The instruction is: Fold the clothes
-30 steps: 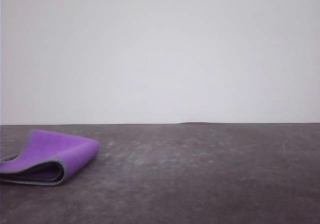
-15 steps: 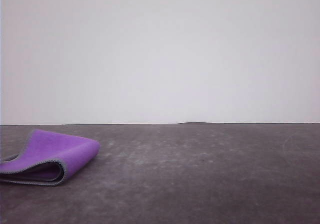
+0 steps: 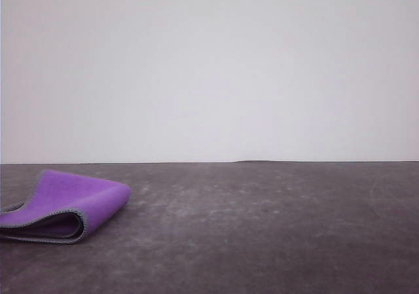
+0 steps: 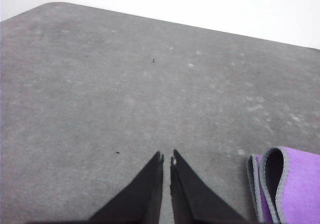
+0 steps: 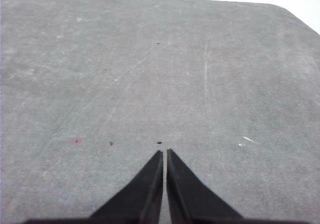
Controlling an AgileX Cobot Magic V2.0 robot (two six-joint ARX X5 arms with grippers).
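The cloth (image 3: 65, 209) is lying doubled over on the near left of the grey table (image 3: 275, 228), purple face outward, its stitched edges stacked along the near side, so I judge the fold done. I am holding my left claw (image 4: 167, 156) closed on nothing above bare tabletop just beside the cloth's edges (image 4: 270, 184), not touching it. I am keeping my right claw (image 5: 164, 152) pressed closed and empty too, over scratched tabletop, since nothing there needs gripping.

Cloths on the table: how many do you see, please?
1. The purple cloth lies folded at the table's left side in the front view, beside the left gripper in its wrist view. Nothing suggests a hidden second one.
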